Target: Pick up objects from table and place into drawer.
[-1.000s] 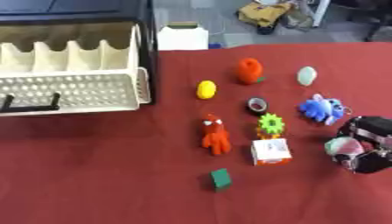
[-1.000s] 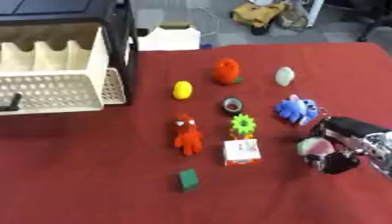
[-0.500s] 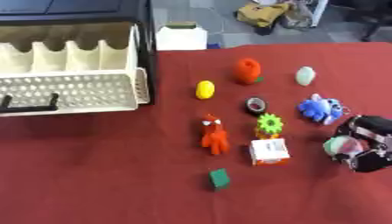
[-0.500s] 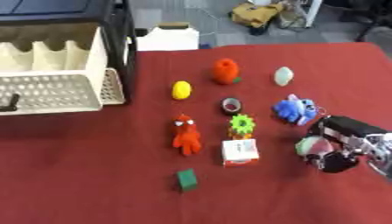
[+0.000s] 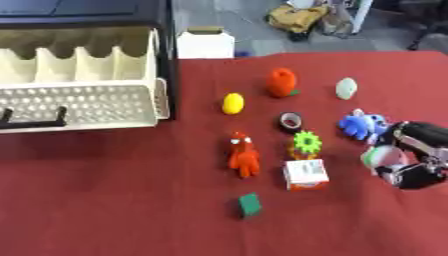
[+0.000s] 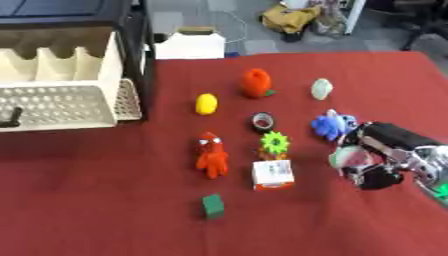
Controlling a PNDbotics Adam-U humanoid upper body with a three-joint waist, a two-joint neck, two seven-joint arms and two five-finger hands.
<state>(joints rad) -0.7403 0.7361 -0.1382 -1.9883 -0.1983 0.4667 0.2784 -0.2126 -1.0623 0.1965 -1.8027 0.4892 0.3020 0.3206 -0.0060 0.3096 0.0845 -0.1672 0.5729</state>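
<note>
My right hand (image 6: 385, 157) is low over the red table (image 5: 114, 200) at the right, just in front of a blue plush toy (image 5: 361, 125). Its fingers curl round a pale round thing (image 6: 348, 157) with green and pink on it. The cream drawer (image 5: 79, 100) stands pulled out at the far left, with dividers inside and a perforated front. Loose on the cloth lie an orange fruit (image 5: 281, 82), a pale green egg (image 5: 346, 88), a yellow lemon (image 5: 233, 103), a dark tape roll (image 5: 290, 120), a green gear (image 5: 307, 142), a red figure (image 5: 244, 155), a white and orange box (image 5: 306, 174) and a green block (image 5: 250, 205).
The drawer sits in a black cabinet (image 5: 87, 10) at the back left. Past the table's far edge stand a white box (image 5: 206, 44) and a yellow bag (image 5: 302, 17) on the floor. Bare red cloth stretches along the front left.
The right hand is lifting up with the round thing in it. The objects on the cloth have not moved.
</note>
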